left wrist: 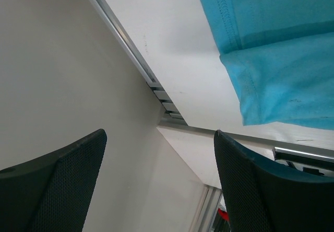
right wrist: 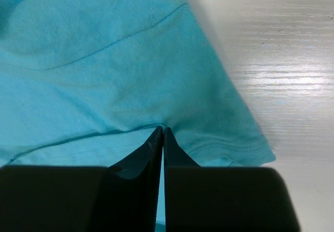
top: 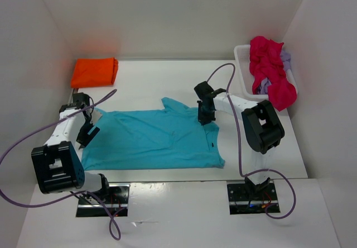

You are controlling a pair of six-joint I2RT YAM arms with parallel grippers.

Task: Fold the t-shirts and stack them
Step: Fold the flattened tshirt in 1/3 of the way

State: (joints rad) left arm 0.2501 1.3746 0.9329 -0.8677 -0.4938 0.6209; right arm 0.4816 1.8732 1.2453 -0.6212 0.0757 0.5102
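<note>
My right pincer (right wrist: 163, 134) clenched on pucker of soft turquoise cloth t-shirt (top: 150, 142), which lies spread flat mid white table (top: 162, 80). My left pincer (left wrist: 159, 138) released, gaping beside shirt's edge.

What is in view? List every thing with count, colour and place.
turquoise shirt: one, turquoise, flat mid-table
orange shirt: one, orange, folded, far left corner
magenta shirt: one, magenta, in the basket, hanging over its rim
lavender shirt: one, pale lavender, in the basket, mostly covered
basket: one, white, far right
table: one, white, under everything
left gripper: one, black, open, at the turquoise shirt's left edge
right gripper: one, black, shut on the turquoise shirt's sleeve, right side
</note>
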